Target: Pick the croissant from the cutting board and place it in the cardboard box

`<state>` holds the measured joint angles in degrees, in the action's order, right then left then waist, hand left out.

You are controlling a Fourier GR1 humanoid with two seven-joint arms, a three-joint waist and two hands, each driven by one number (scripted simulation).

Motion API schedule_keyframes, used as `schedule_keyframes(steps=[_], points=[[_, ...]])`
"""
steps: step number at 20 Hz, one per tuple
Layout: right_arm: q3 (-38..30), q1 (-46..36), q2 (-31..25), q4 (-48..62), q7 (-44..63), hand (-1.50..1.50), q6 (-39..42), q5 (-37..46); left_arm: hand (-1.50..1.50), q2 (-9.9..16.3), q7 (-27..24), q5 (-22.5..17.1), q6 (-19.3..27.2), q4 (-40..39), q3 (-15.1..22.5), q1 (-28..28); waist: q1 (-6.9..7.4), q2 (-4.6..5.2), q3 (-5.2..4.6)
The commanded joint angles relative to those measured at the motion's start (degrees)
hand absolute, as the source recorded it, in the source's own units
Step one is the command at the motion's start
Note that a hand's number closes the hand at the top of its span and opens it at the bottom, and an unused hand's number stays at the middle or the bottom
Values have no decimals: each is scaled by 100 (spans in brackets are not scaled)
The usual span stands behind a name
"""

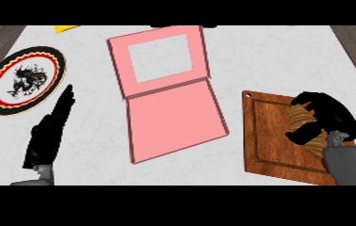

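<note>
Croissant (303, 118) lies on the wooden cutting board (268, 135) at four o'clock of the worktop (278, 60), right hand (321, 117) curled round it. Pink cardboard box (170, 100) sits open at centre. Left hand (49, 131), fingers straight, rests at eight o'clock.

A pale marbled tabletop (278, 60) is seen, on which a pink open box (173, 121), a wooden cutting board (268, 135) and a patterned plate (28, 79) are laid.
</note>
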<state>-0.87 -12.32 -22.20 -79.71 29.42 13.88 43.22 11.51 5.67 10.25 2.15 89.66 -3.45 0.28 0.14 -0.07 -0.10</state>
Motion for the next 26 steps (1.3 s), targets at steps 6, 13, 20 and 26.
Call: schedule_keyframes(steps=[6,13,20,26], points=[[1208,-1147,-520,-106,-2297,150,451,298,0,-208,-161,111,-131,-66,381,-227,717,160,20],[1729,-2254,-1187,194,-5092,150,537,158,0,-244,-52,131,-153,-97,444,-526,809,247,39],[1218,-3290,-1217,1847,-7401,150,523,-601,0,-210,-21,184,-62,-248,330,-540,582,199,28],[799,-3984,-1029,2589,-8461,150,1808,-1869,0,-155,76,110,-91,-111,239,-344,477,121,21]])
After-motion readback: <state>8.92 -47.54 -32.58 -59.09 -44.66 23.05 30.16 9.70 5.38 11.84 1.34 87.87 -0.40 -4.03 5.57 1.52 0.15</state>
